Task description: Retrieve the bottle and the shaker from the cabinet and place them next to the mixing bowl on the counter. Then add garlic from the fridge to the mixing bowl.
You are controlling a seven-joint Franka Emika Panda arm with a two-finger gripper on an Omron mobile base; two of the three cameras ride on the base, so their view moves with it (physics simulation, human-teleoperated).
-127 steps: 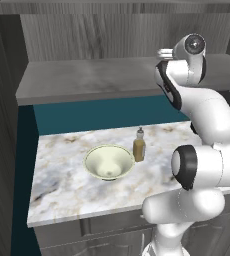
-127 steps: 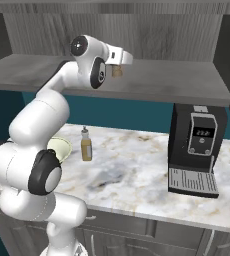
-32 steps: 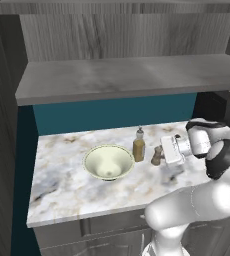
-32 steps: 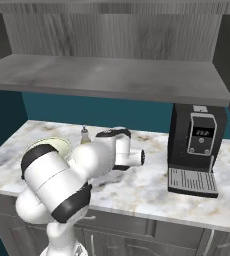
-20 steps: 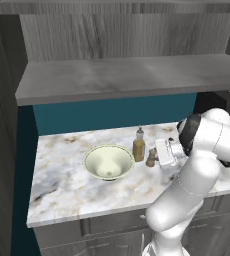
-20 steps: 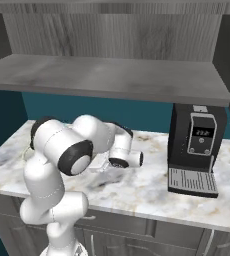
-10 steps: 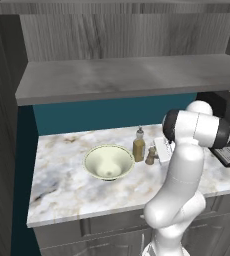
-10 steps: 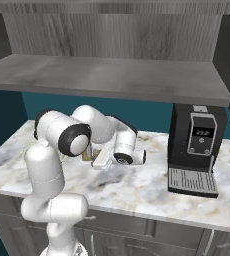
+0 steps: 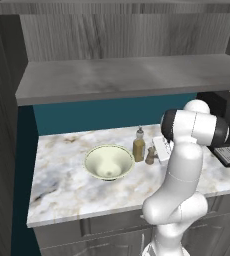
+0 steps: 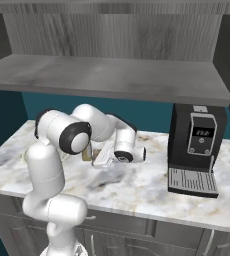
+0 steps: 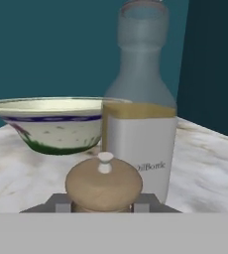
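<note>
Marble counter [image 9: 67, 185], teal wall behind. Shaker [image 9: 150, 155]: upright on the slab, just right of the bottle [image 9: 139, 145], pinched between the jaws of the gripper [image 9: 156, 152]; whether its base touches the marble is unclear from the hand view. Bottle: upright, just right of the mixing bowl [image 9: 108, 162]. Coffee machine [image 10: 194, 150]: far right, well apart. Cabinet shelf [image 9: 127, 75]: overhead.

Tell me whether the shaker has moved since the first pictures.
Yes. The shaker was up at the cabinet shelf in the claw; now it is down at the counter, right of the bottle.
</note>
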